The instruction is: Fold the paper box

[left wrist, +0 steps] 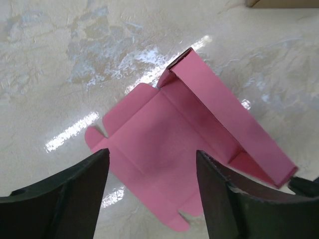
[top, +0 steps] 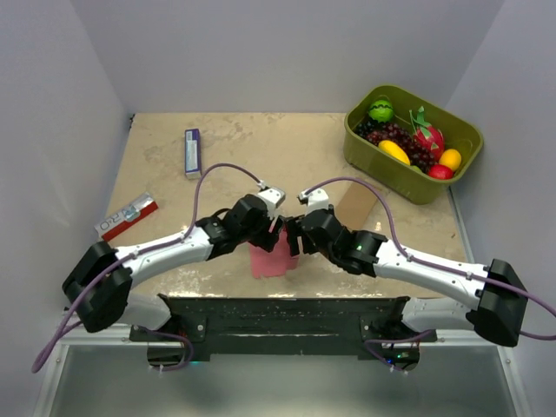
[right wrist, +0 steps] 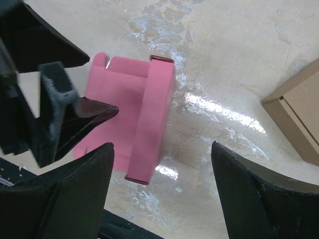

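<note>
paper box [left wrist: 164, 149]: long side folded up, clear only in wrist views | left end effector [left wrist: 149, 167], right end effector [right wrist: 162, 149]: wide

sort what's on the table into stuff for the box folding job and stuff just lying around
For the job:
- pink paper box, partly folded, one side standing up
- left hand and right hand, both open over it

Just lying about:
- brown cardboard box
- green tub of fruit
- red-and-white packet
- blue-and-white packet

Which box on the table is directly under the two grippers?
The pink paper box, partly folded with one side raised; the brown cardboard box lies off to the right.
</note>
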